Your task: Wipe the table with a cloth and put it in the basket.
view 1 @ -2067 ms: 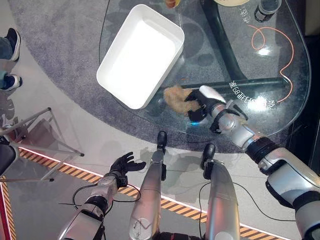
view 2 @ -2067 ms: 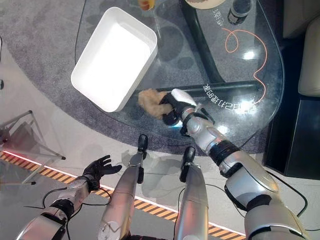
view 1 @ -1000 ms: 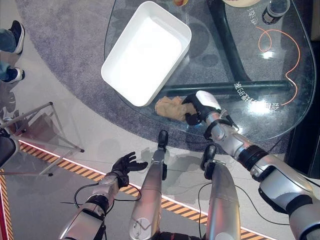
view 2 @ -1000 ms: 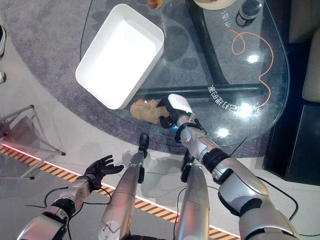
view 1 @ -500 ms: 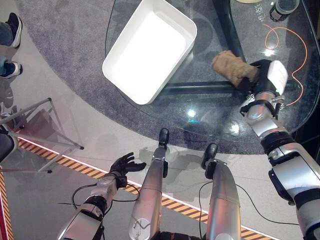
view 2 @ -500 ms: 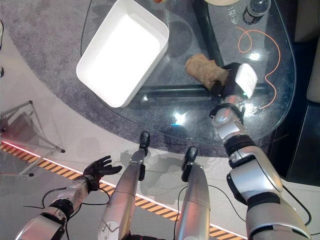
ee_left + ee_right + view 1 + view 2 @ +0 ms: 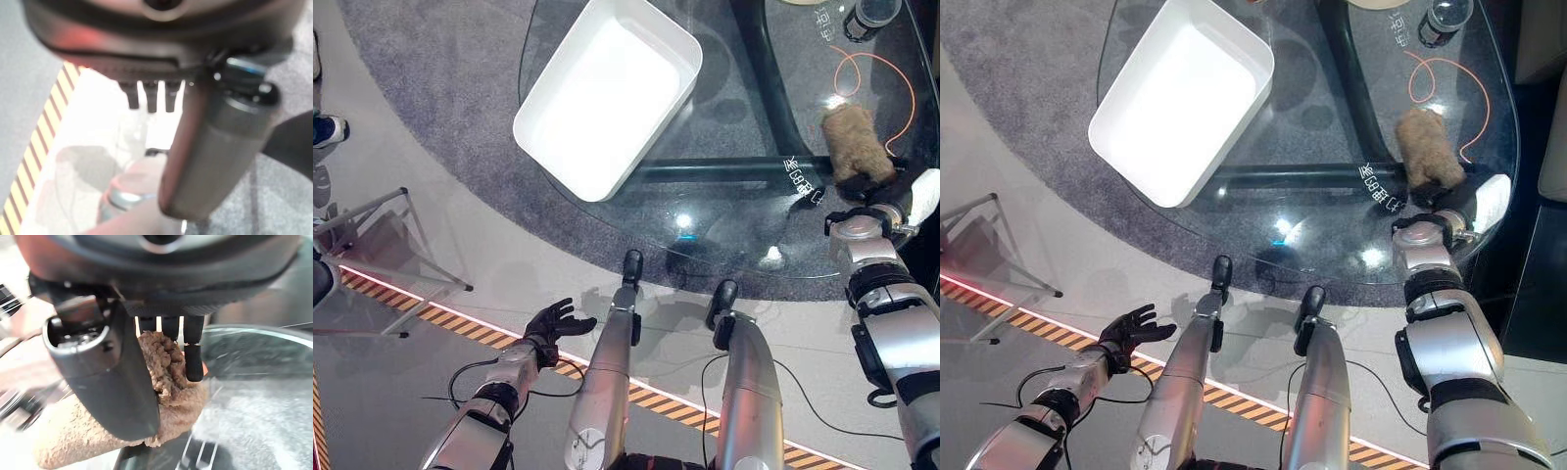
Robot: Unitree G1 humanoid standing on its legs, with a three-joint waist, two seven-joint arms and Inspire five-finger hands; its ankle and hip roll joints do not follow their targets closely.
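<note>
Right hand [image 7: 886,196] closed on the tan cloth [image 7: 855,143], thumb and fingers curled around its near end, at the right edge of the glass worktop [image 7: 724,225]. White basket [image 7: 607,98] well apart. Left hand [image 7: 551,321] relaxed, fingers spread, holding nothing.

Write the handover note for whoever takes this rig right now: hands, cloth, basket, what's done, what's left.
Right hand: shut on the brown cloth, pressing it on the glass table near its right edge.
Left hand: open, idle, low over the floor, off the table.
White basket: on the table's left part, nothing in it.
Done: cloth gripped, wiping under way.
Left: finish wiping, carry the cloth across to the basket and drop it in.
</note>
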